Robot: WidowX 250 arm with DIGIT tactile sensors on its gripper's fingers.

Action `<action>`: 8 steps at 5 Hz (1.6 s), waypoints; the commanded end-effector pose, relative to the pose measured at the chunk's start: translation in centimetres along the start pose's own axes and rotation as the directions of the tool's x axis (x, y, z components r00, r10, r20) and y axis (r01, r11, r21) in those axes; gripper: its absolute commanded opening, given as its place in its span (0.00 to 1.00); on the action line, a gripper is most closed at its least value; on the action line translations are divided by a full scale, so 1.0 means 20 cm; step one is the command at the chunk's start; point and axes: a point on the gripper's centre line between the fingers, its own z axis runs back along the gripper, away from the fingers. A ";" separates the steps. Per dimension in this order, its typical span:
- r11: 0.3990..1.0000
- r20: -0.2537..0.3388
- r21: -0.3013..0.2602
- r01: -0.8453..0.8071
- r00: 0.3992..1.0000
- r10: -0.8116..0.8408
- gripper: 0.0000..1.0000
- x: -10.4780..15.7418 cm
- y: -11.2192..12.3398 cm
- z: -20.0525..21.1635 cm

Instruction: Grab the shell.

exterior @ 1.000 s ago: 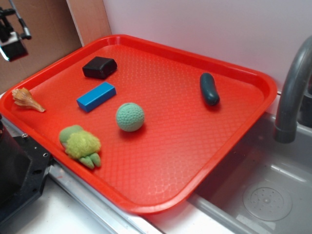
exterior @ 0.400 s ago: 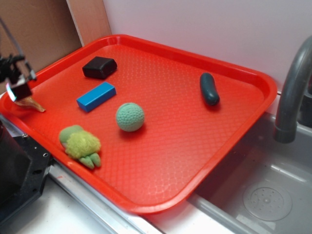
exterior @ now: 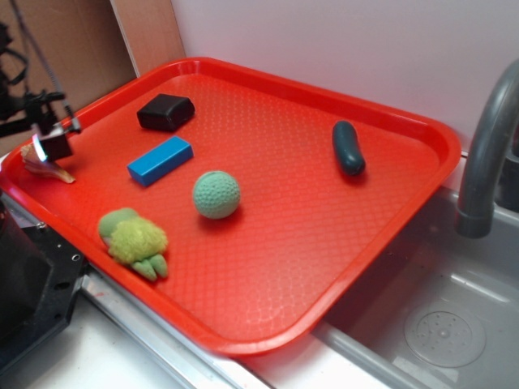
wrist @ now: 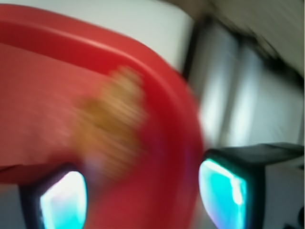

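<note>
The shell [exterior: 42,166] is small and tan, lying at the far left edge of the red tray [exterior: 308,267] with its point toward the right. My gripper [exterior: 52,144] hovers just above it, partly covering its wide end. The wrist view is blurred by motion. In it the shell [wrist: 112,124] shows as a tan smear just ahead of the gap, close to the left finger. The gripper [wrist: 143,200] is open, its two glowing fingertips [wrist: 64,200] far apart.
On the tray lie a black block [exterior: 165,112], a blue block [exterior: 160,160], a green ball [exterior: 216,194], a fuzzy yellow-green plush toy [exterior: 134,241] and a dark green cucumber-like piece [exterior: 348,147]. A grey faucet [exterior: 486,154] and sink [exterior: 438,324] stand at the right.
The gripper has dropped from the upper left corner down to the shell, then shifted slightly right and up. The shell and the other objects have not moved.
</note>
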 end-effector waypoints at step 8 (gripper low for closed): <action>0.988 0.049 0.052 0.147 0.988 -0.150 1.00 -0.05 0.01 -0.08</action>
